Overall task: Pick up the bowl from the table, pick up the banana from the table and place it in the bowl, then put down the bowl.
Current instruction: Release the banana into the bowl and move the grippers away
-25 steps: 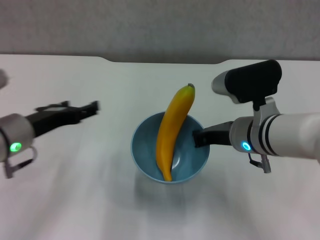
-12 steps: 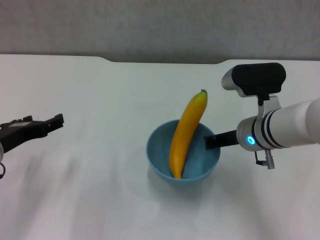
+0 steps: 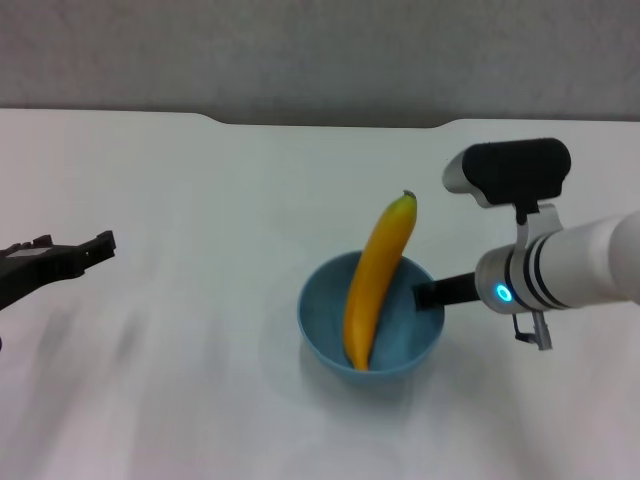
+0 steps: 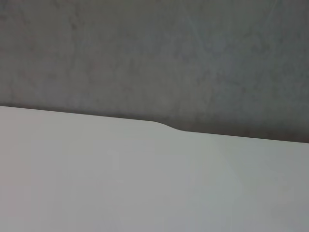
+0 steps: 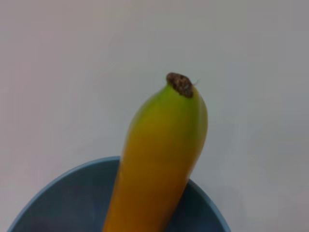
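The light-blue bowl [image 3: 322,322] is held at its right rim by my right gripper [image 3: 428,294], which is shut on it. The yellow-orange banana [image 3: 376,280] stands slanted in the bowl, its lower end on the bowl's bottom and its dark stem tip over the far rim. I cannot tell whether the bowl touches the white table [image 3: 200,180]. The right wrist view shows the banana [image 5: 159,159] rising out of the bowl [image 5: 53,186]. My left gripper [image 3: 85,248] is open and empty at the far left, well apart from the bowl.
The table's far edge has a shallow notch [image 3: 330,124], also in the left wrist view [image 4: 166,126], with a grey wall [image 3: 320,50] behind. Bare tabletop lies between the left gripper and the bowl.
The right gripper has carried the bowl with the banana to the right and nearer the front. The left gripper has drawn back to the left edge.
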You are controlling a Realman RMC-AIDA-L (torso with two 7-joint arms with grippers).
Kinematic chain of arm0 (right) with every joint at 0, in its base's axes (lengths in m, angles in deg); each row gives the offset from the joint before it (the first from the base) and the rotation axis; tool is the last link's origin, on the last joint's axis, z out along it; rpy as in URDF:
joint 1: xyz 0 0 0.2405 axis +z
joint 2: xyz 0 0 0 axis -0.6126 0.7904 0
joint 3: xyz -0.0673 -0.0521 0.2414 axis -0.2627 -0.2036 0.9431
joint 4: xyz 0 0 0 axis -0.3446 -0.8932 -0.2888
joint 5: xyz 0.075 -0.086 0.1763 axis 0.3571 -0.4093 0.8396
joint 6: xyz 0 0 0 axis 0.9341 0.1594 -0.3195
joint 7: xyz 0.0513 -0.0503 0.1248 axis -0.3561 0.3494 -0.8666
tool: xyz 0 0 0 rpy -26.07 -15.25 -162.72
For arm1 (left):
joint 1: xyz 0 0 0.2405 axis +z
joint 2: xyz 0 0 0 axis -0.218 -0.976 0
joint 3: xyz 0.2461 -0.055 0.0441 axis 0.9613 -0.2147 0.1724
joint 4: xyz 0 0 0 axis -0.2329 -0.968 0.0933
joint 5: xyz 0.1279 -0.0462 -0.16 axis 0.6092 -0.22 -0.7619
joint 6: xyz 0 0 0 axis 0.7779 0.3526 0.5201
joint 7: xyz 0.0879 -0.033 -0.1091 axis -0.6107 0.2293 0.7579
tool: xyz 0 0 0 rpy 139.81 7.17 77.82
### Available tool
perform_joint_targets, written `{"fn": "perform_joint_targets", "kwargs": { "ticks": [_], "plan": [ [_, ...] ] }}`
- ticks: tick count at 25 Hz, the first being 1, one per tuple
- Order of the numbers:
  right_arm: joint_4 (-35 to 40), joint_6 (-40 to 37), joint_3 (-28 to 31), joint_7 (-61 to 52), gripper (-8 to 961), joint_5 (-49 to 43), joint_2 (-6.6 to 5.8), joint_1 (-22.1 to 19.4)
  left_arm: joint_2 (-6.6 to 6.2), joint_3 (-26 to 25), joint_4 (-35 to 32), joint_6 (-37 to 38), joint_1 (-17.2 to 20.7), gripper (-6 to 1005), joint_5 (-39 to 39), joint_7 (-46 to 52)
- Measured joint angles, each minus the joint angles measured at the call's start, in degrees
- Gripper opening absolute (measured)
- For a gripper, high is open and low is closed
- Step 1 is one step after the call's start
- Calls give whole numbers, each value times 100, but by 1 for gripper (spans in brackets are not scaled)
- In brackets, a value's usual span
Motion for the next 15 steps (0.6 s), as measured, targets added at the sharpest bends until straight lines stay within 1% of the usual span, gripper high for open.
{"fn": "perform_joint_targets", "kwargs": {
  "ticks": [3, 11, 15],
  "plan": [
    [7, 8, 0, 0, 120, -21, -3, -72, 0, -4, 0, 31, 29, 903, -7, -1],
    [-49, 21, -61, 0, 126, -314, 11, -79, 0, -15, 7, 40, 49, 903, -18, -1],
    [-245, 27, -126, 0, 129, -578, 10, -156, 6, -43, -3, 40, 58, 903, -37, -1]
  ]
}}
